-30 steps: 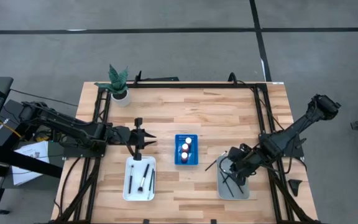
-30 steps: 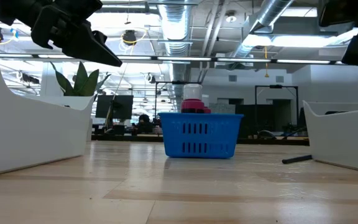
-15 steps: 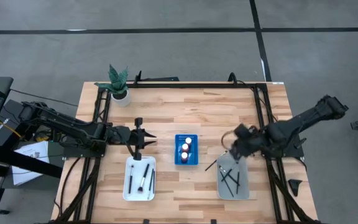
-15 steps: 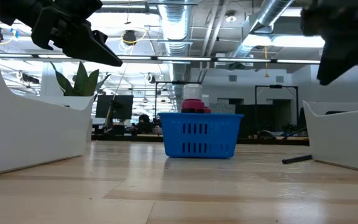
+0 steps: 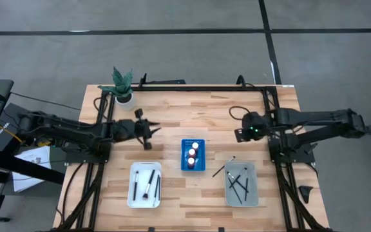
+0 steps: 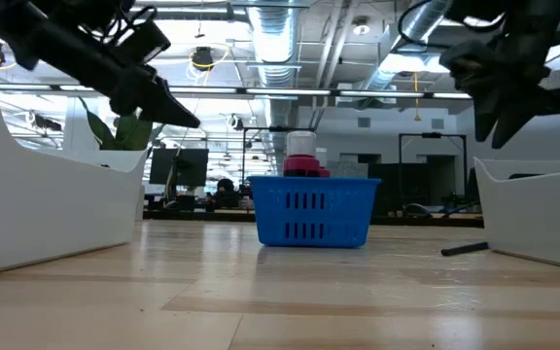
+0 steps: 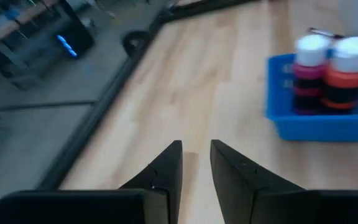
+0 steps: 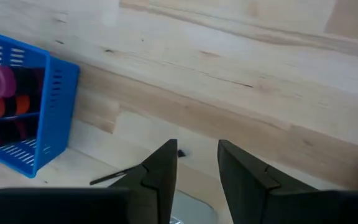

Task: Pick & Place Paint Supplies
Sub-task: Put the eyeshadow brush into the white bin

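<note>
Red paint bottles (image 5: 192,153) with white caps stand in the blue rack (image 5: 193,167) at mid-table. Dark brushes lie in the white tray (image 5: 134,193) near the front left and in the grey tray (image 5: 253,193) near the front right. One brush (image 5: 223,169) lies on the table just outside the grey tray's far left corner. My left gripper (image 5: 150,133) hovers left of the rack and beyond the white tray, slightly open and holding nothing (image 7: 196,144). My right gripper (image 5: 240,132) hovers beyond the grey tray, open with nothing between its fingers (image 8: 197,143).
A potted plant (image 5: 122,84) stands at the far left corner. A black frame runs along the table's far edge and sides. Bare wood lies between the rack and the far edge.
My right gripper has risen off the grey tray and swung toward the table's far edge, turning as it went. My left gripper has swung from above the white tray's far end toward the far edge. The brushes and bottles lie as before.
</note>
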Available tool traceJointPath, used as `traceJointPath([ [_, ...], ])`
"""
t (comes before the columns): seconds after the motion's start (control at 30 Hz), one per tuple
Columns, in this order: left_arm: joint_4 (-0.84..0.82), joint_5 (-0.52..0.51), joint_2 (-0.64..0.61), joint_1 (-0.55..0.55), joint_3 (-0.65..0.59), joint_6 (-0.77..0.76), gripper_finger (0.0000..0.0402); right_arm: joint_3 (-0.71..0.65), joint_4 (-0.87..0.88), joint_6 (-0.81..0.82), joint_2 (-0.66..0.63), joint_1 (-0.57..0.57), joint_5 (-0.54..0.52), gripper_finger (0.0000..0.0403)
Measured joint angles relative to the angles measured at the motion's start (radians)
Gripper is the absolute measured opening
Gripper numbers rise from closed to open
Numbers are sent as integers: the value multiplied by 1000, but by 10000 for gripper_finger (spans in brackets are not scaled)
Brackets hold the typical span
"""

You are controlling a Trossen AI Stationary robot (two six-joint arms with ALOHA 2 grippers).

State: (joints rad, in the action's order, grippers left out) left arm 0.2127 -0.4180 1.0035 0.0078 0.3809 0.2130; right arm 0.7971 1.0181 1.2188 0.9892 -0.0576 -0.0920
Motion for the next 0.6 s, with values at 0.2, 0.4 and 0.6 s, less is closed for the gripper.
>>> traceJointPath([
  [0.2,186,33,0,138,-12,132,76,0,-6,-95,76,-88,91,112],
  [0.4,516,35,0,251,-12,431,76,0,23,-129,150,-96,153,112],
  [0.6,743,141,0,410,-12,423,76,0,19,-179,214,-148,251,112],
])
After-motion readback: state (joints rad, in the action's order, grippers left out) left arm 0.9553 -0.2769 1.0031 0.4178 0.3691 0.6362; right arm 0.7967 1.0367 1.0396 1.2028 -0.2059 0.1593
